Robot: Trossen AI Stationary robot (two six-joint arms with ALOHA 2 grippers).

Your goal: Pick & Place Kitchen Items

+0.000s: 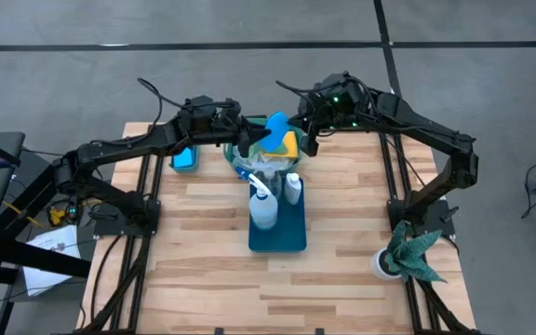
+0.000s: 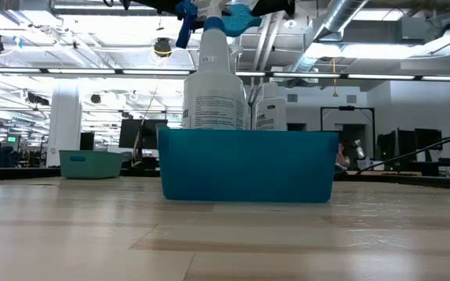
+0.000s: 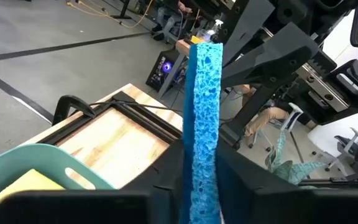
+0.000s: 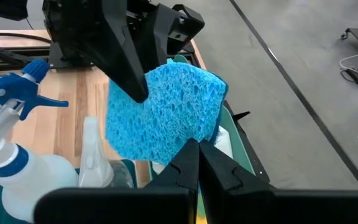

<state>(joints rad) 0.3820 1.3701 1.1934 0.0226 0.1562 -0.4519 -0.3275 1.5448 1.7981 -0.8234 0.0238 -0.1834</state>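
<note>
A blue sponge (image 1: 275,125) hangs in the air over a teal basin (image 1: 234,156) at the table's far middle, with both grippers on it. My left gripper (image 1: 249,140) comes from the table's left and my right gripper (image 1: 300,130) from the right. In the left wrist view the sponge (image 3: 204,118) stands edge-on between my fingers. The right wrist view shows its broad face (image 4: 166,112). A yellow cloth (image 1: 290,145) lies in the basin. A spray bottle (image 1: 262,207) and a small white bottle (image 1: 292,187) stand in a blue bin (image 1: 278,233). My left gripper has the sponge's two broad faces (image 3: 199,186) between its two fingers, which reach roughly level from the table's left; one finger (image 4: 126,68) lies on the face. The sponge stands on edge, clear of the basin. My right gripper pinches the sponge's right edge between its shut fingertips, slanting down from the table's right.
A small teal tub (image 1: 185,158) sits on the table to the left of the basin. A dark green plant (image 1: 411,251) sticks out of a white pot at the near right corner. Bare wood lies near and to either side of the blue bin.
</note>
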